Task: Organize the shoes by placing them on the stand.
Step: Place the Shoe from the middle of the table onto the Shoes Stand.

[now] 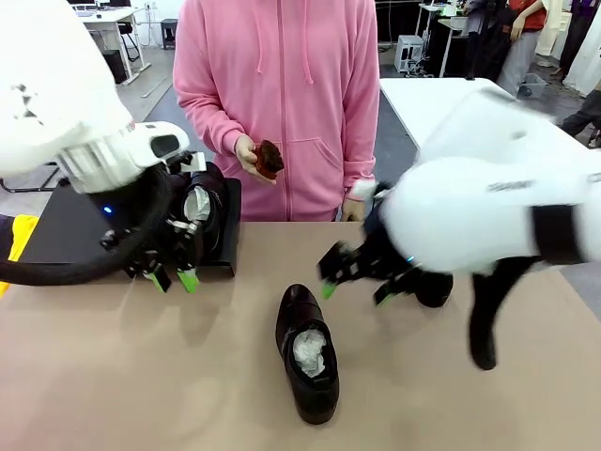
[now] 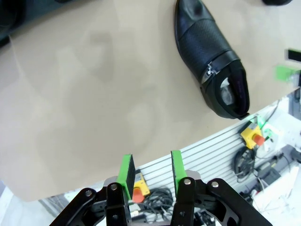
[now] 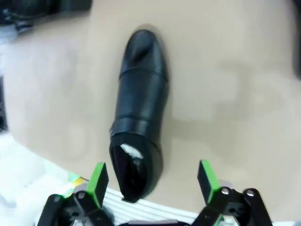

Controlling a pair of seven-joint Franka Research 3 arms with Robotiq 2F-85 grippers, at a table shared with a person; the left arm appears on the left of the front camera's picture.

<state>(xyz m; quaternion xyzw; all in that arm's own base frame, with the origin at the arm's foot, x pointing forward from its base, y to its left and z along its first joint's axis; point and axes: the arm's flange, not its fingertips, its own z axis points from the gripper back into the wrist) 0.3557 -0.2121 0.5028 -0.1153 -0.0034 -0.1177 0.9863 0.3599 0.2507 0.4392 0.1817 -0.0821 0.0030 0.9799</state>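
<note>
Two grippers are hanging over the tan table (image 1: pixel 141 376). At 9 o'clock we are seeing the stand (image 1: pixel 66 221), with one shoe (image 1: pixel 202 207) sitting at its right end, white paper inside. The left gripper (image 1: pixel 175 279) is hovering just in front of it, jaws partly apart, holding nothing. At 12 o'clock a person's hand (image 1: pixel 246 155) is holding a brown brush (image 1: pixel 269 158). The centre shoe (image 1: pixel 302 348) is lying on the table, well apart from the stand, its long axis running 12 to 6 and its toe pointing at 12 toward the person. The right gripper (image 1: pixel 355 293) is hovering at 2 o'clock from it, jaws spread wide and empty, partly hiding a dark shape (image 1: pixel 434 289).
</note>
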